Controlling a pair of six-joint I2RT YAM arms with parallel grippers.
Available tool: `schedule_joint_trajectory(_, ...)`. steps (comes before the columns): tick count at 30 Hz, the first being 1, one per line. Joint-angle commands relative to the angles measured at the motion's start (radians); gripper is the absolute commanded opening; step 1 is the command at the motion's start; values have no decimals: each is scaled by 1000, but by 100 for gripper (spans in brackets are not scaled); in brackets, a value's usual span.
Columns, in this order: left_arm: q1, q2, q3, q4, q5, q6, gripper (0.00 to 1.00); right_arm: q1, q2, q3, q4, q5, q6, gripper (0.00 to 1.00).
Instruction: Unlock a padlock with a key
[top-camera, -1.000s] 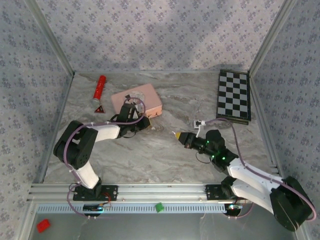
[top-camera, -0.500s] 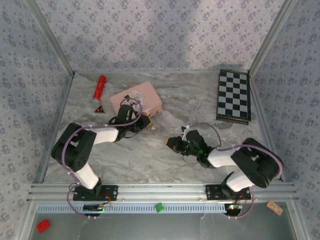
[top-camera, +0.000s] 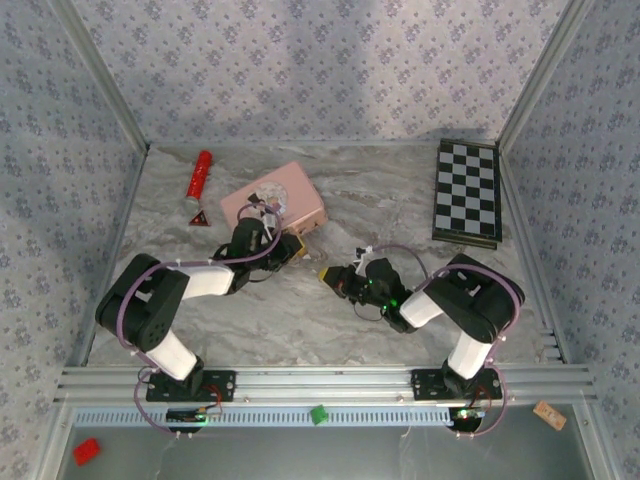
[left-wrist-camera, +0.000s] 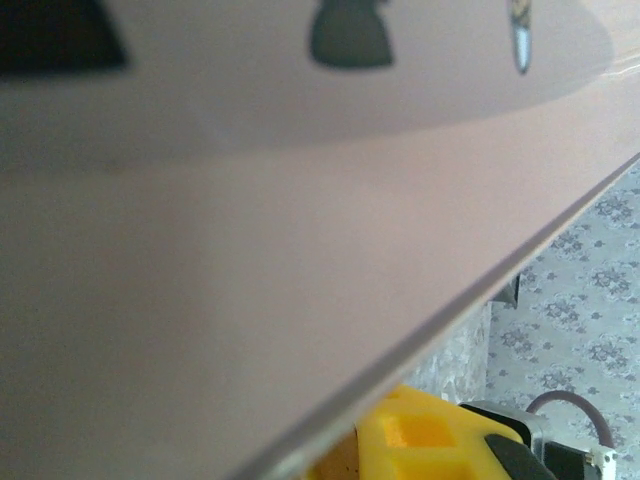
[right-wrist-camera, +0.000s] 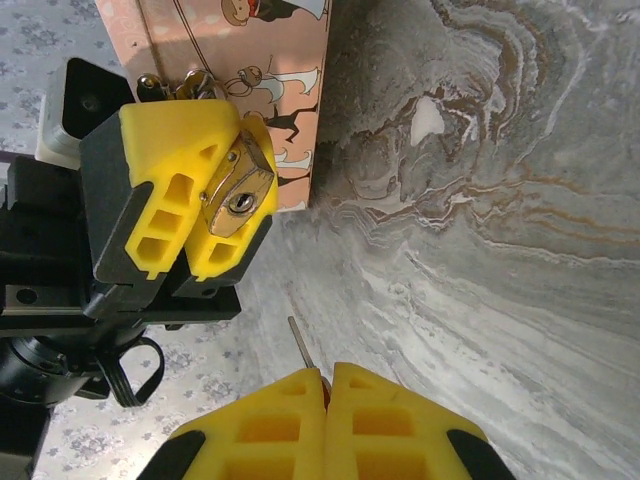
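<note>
Left gripper (top-camera: 290, 248) nearly closed, clamping the padlock (right-wrist-camera: 238, 196) at the 5 o'clock corner of the pink tin (top-camera: 275, 198). Right gripper (right-wrist-camera: 324, 378) fully closed on thin key (right-wrist-camera: 300, 342), which points to 11 o'clock, short of the padlock.

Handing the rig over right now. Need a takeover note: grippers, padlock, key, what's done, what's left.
Left gripper: shut on the padlock, keyhole facing outward, right beside the pink tin.
Right gripper: shut on the key, thin blade sticking out toward the padlock.
Done: both parts gripped and facing each other.
Left: key tip is short of the keyhole and looks slightly off line. Line up, insert, turn, free the shackle.
</note>
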Motion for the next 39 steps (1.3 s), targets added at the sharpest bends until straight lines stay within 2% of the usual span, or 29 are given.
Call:
schedule_joint_trajectory(1, -24, -8, -17, 44, 111, -146, 11, 5, 29, 4, 96, 19, 22, 0)
schedule_joint_trajectory(18, -57, -39, -65, 49, 92, -176, 11, -17, 115, 9, 230, 7, 52, 0)
schedule_joint_trajectory(39, -74, -52, -114, 140, 50, -215, 11, -13, 109, 51, 233, 16, 128, 0)
